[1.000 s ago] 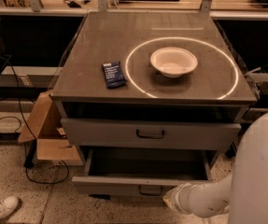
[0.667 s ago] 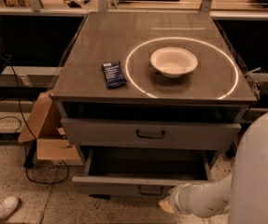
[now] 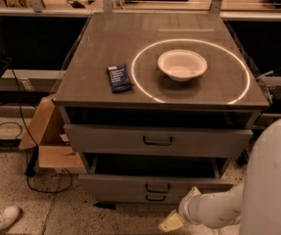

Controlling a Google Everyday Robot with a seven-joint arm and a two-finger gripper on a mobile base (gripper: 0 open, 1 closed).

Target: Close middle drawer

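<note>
The middle drawer [image 3: 130, 184] is the wide grey one with the low front panel and a small dark loop handle [image 3: 157, 187]. It stands pulled out from the cabinet, with a dark gap showing its tray behind the panel. My gripper [image 3: 172, 222] is at the end of the white arm [image 3: 213, 210], low in front of the cabinet. It is below and a little right of the drawer's handle and apart from the panel.
The taller-fronted top drawer [image 3: 157, 141] sits above, and a bottom drawer front [image 3: 152, 198] sits below. A white bowl [image 3: 182, 65] and a dark packet [image 3: 119, 78] lie on the cabinet top. A cardboard box [image 3: 49, 141], cables and a white shoe [image 3: 0, 219] are at the left.
The middle drawer's front has slid back toward the cabinet, so it sticks out less. My gripper is in about the same place, away from the panel.
</note>
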